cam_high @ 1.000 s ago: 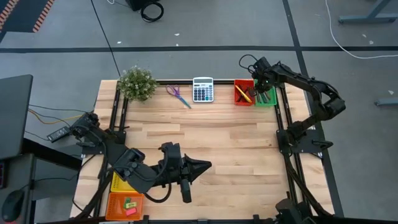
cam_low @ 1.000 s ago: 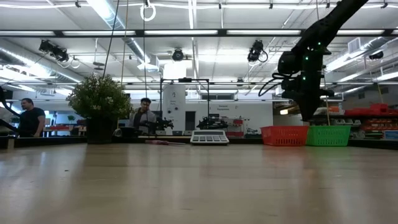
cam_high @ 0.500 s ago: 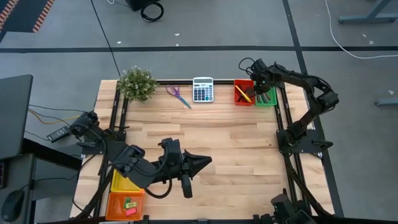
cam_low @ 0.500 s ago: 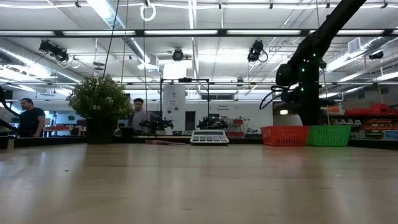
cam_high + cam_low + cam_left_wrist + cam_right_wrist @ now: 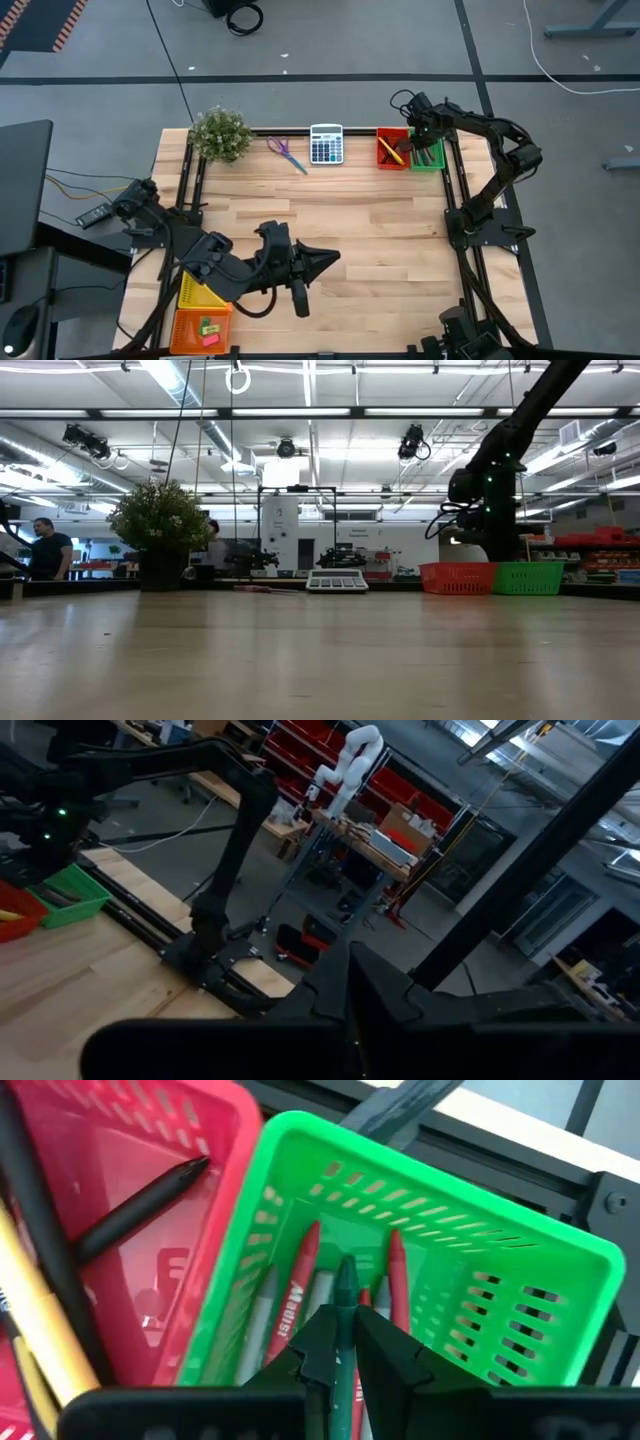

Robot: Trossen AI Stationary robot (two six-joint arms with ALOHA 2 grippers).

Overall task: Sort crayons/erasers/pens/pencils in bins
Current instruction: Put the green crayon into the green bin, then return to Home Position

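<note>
My right gripper (image 5: pixel 342 1342) pinches a dull grey-green crayon (image 5: pixel 345 1292) directly over the green plastic mesh bin (image 5: pixel 560 1255); red crayons (image 5: pixel 297 1295) lie below it.

Table (image 5: pixel 350 215): pale wood planks, smooth, matt, grain visible. Green bin (image 5: pixel 560 1260) & red bin (image 5: pixel 215 1140): perforated plastic, slight gloss. Crayons (image 5: pixel 300 1285) in green bin: matt, paper-wrapped w/ print. Black pen (image 5: pixel 140 1205): smooth plastic, semi-gloss. Arm frames (image 5: pixel 470 210): dark matt metal. Floor (image 5: pixel 320 50): grey, dull, concrete-like.
</note>
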